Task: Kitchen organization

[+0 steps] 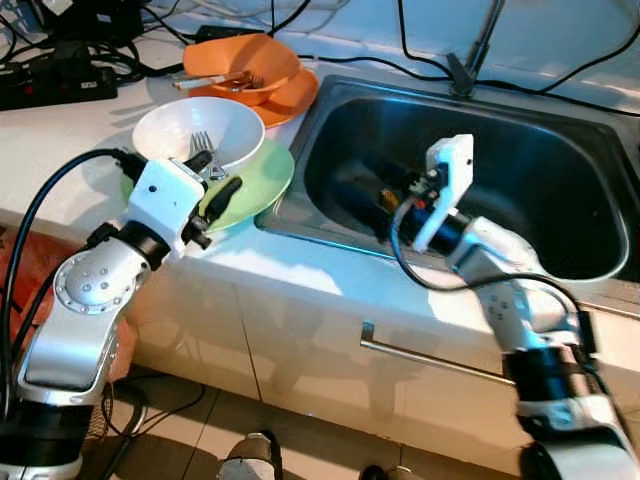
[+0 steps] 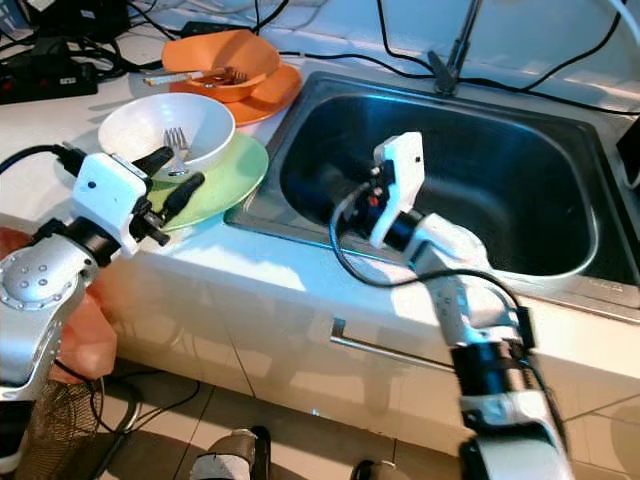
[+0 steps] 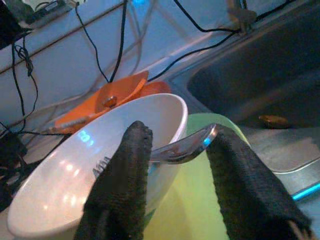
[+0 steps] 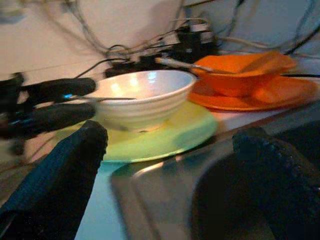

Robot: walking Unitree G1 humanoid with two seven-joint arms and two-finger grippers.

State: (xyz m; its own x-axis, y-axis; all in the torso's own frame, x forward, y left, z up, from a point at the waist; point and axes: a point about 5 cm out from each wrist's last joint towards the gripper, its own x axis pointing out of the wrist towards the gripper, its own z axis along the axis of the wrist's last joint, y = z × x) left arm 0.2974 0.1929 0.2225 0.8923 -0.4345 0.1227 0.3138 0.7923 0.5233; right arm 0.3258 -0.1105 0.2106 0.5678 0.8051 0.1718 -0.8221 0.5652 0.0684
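A white bowl (image 1: 198, 130) stands on a green plate (image 1: 262, 186) on the counter, just left of the sink (image 1: 520, 170). A silver fork (image 1: 203, 150) lies in the bowl with its handle sticking out over the rim. My left gripper (image 1: 212, 178) is at that rim, open, with one black finger on each side of the fork handle (image 3: 185, 148). The handle seems to touch one finger and is not clamped. My right gripper (image 4: 170, 170) is above the sink near its left wall, open and holding nothing, pointing toward the bowl (image 4: 142, 97).
An orange bowl (image 1: 240, 65) holding utensils sits on an orange plate (image 1: 297, 95) behind the white bowl. Cables and a power strip (image 1: 55, 85) lie at the back left. A small brown object (image 3: 272, 120) rests in the sink. A faucet base (image 1: 462, 70) stands behind the basin.
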